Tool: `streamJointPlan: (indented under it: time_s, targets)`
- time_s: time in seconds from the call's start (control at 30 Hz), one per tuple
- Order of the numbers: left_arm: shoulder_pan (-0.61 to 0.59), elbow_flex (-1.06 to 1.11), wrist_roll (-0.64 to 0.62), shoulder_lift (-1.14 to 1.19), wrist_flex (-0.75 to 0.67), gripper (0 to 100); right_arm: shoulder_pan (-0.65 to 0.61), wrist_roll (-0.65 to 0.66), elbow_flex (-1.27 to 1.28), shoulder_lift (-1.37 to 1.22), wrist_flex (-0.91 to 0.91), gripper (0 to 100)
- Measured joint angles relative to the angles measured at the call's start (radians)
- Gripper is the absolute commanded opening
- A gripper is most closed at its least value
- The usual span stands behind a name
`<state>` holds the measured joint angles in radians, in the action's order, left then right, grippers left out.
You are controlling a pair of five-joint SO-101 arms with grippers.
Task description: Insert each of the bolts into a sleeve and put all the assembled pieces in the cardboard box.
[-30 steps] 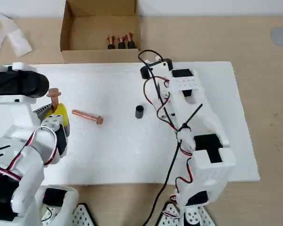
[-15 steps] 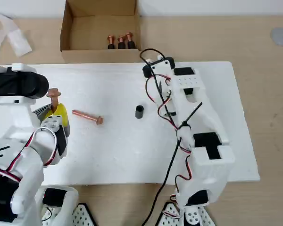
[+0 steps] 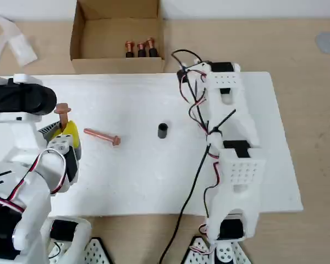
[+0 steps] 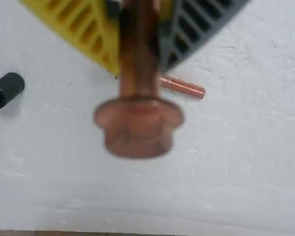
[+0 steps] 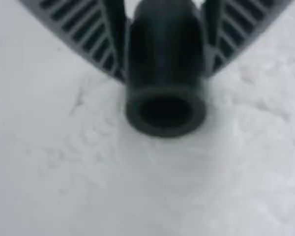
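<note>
My left gripper (image 3: 64, 122) stands at the left of the white foam mat (image 3: 137, 176), shut on a copper bolt (image 3: 62, 109). In the left wrist view the bolt (image 4: 137, 123) sticks out head first between the yellow and grey fingers of that gripper (image 4: 137, 29). A second bolt (image 3: 102, 136) lies flat on the mat just right of it. A loose black sleeve (image 3: 163, 130) stands mid-mat. My right gripper (image 5: 164, 64) is shut on another black sleeve (image 5: 164, 110), just above the foam. The right arm (image 3: 225, 93) stretches along the mat's right side.
The cardboard box (image 3: 80, 38) sits behind the mat at the back, with three assembled pieces (image 3: 141, 49) against its near wall. Loose cables (image 3: 201, 126) hang along the right arm. Bare wooden table lies to the right of the mat.
The right arm has swung to the right and straightened, carrying its wrist away from the box's corner. The left arm, the lying bolt and the loose sleeve have not moved.
</note>
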<state>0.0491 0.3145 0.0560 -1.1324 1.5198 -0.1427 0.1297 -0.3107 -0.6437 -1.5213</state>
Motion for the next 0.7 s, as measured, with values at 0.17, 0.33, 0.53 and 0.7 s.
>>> streamJointPlan:
  time_s: [0.17, 0.33, 0.53, 0.7]
  targets:
    - [0.000, 0.000, 0.000, 0.000, 0.000, 1, 0.000, 0.003, -0.051, -0.023, -0.043, 1.2]
    - [0.000, 0.000, 0.000, 0.000, 0.000, 1, 0.002, 0.003, -0.129, -0.049, -0.109, 1.2]
    - [0.000, 0.000, 0.000, 0.000, 0.000, 1, -0.029, 0.002, -0.238, 0.120, -0.239, 1.2]
    - [0.002, -0.008, 0.000, 0.000, 0.000, 1, -0.034, 0.002, -0.172, 0.486, -0.242, 1.2]
